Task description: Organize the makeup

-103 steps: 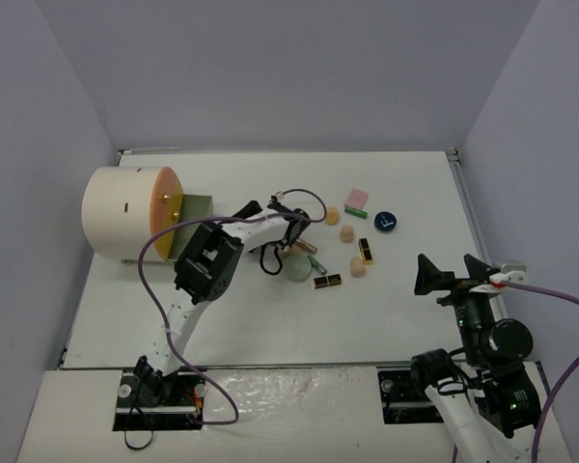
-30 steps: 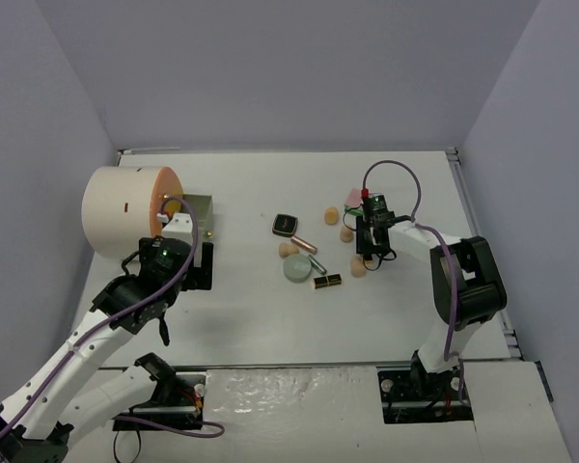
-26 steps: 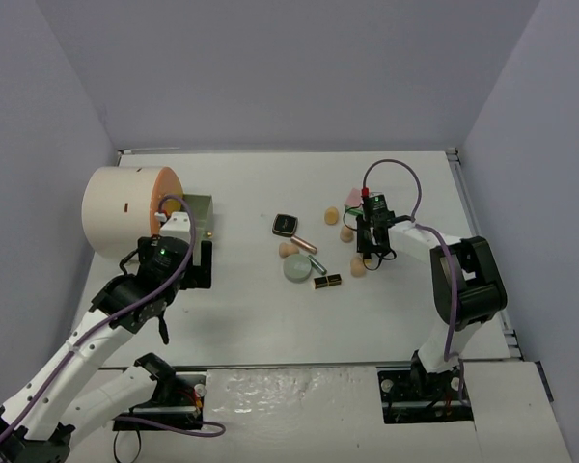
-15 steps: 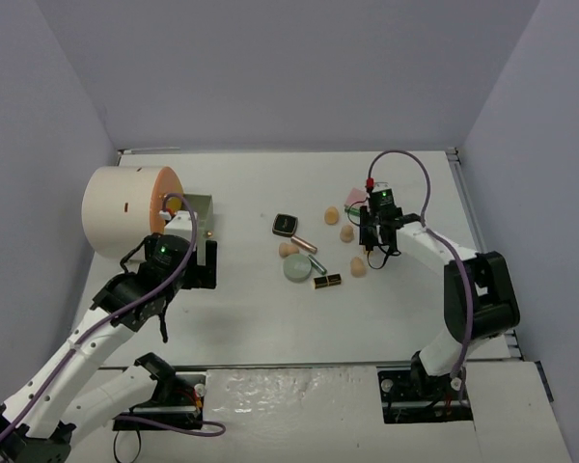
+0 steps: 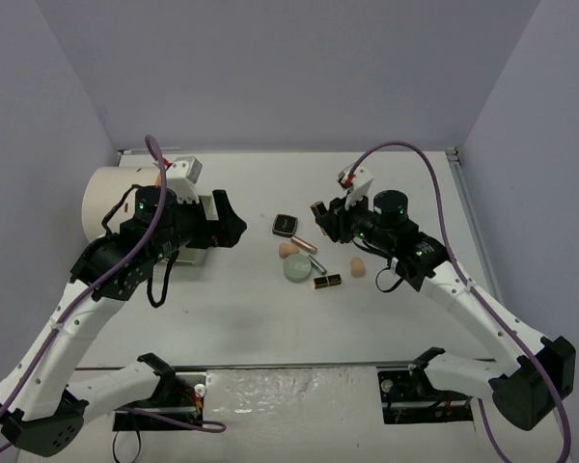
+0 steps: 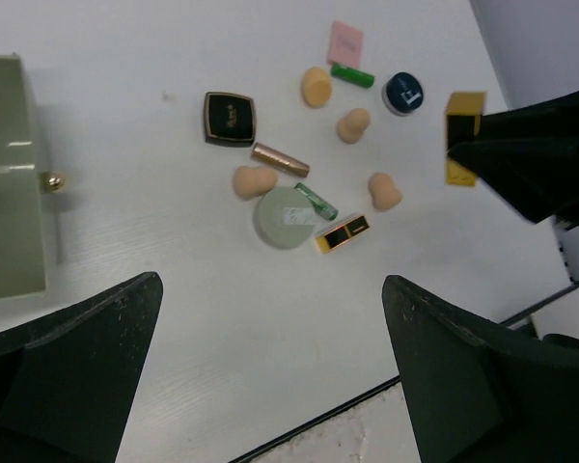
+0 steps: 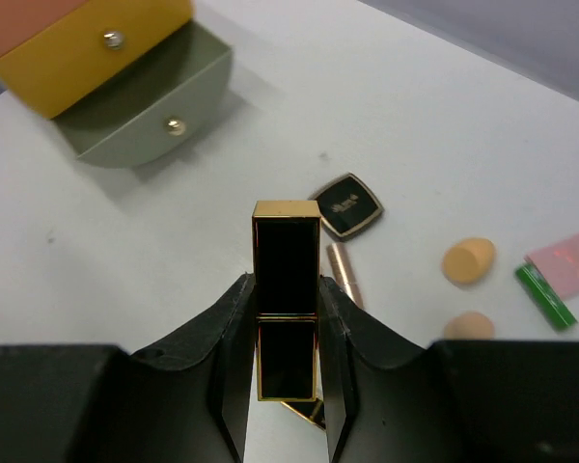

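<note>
The left gripper (image 5: 228, 224) hangs with jaws wide apart. Mid-table lies loose makeup: a black square compact (image 5: 286, 225) at eleven o'clock of the pale green disc (image 5: 296, 269), and a peach sponge (image 5: 357, 265) at three o'clock. The right gripper (image 7: 287, 294) clamps a black-and-gold lipstick (image 7: 286, 246), aloft at the disc's one o'clock.

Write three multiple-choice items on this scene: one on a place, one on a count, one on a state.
1. The pink square pad lies next to: A the green tube; B the drawer; C the black compact.
2. Peach sponges seen in the left wrist view: A two; B four; C six.
3. The right gripper is: A open, empty; B shut on a sponge; C shut on a black-and-gold lipstick.
Key: 1 A, they lie side by side; 2 B, four show there; 3 C, it clamps the lipstick's sides.
</note>
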You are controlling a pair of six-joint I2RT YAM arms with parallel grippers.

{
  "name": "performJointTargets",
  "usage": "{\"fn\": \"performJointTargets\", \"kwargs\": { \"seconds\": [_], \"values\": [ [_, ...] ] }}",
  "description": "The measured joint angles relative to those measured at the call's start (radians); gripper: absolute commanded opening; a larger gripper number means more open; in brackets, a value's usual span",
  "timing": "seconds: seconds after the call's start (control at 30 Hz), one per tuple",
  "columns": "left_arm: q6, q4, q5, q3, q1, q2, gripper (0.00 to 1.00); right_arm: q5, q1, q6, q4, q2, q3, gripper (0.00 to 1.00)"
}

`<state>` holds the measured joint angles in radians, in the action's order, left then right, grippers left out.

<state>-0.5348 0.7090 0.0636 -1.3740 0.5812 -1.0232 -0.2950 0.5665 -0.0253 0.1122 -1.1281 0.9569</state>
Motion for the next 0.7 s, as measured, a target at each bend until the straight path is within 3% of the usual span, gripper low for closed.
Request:
{"fn": "performJointTargets", "kwargs": {
  "seconds": [0.2,0.7],
  "values": [
    [-0.065,-0.015,0.105,-0.055,0.002,-0.109,0.92,-0.069,0.096,0.036,0.064,-0.035,0.0,0.0],
    [-0.203,-0.135,0.25,-0.055,0.042,-0.217,0.74,-0.133,0.163,0.053,0.165,-0.053,0.0,0.0]
  ]
}}
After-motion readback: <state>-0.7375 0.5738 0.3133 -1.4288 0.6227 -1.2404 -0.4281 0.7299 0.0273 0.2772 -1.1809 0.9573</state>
